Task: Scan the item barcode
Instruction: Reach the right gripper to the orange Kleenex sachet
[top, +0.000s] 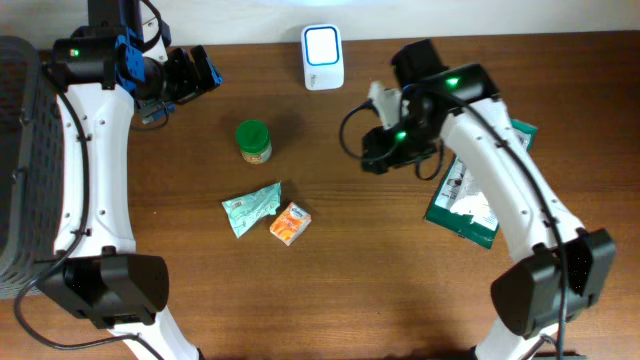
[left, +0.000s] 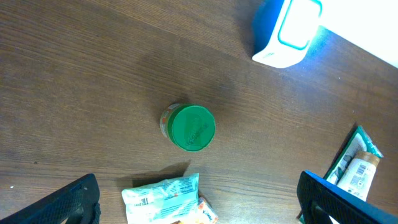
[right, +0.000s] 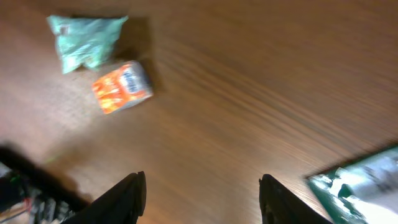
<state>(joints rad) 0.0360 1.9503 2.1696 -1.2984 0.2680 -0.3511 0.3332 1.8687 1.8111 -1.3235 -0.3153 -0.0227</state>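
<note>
Right gripper (right: 202, 199), centre-right in the overhead frame, has its fingers spread with nothing between them, above bare wood. A dark green bag (top: 460, 210) lies flat to its lower right, partly under the arm. Left gripper (left: 199, 208), upper left, gapes wide and empty. Between the two grippers are a green-lidded jar (top: 254, 140) and a pale green packet (top: 250, 208) just beside an orange packet (top: 290, 223). A white scanner (top: 323, 57) stands by the top edge.
</note>
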